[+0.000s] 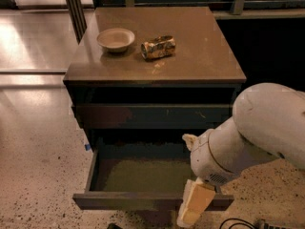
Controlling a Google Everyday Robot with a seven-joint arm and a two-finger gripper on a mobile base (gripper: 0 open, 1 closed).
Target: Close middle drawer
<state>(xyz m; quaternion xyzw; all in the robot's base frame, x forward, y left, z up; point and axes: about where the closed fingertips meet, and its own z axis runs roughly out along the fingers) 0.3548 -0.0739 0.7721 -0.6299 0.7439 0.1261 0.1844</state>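
Note:
The middle drawer of a dark grey-brown cabinet is pulled far out toward me. Its dull olive-brown inner floor is bare. My white arm reaches in from the right. My gripper, with pale yellow fingers, hangs down in front of the right part of the drawer's front panel, at its top edge. It holds nothing that I can see. The arm hides the drawer's right side wall.
A shallow beige bowl and a crushed can lie on the cabinet top. The upper drawer front sits closed above the open one. A dark cable lies on the speckled floor at the lower right. Metal posts stand behind.

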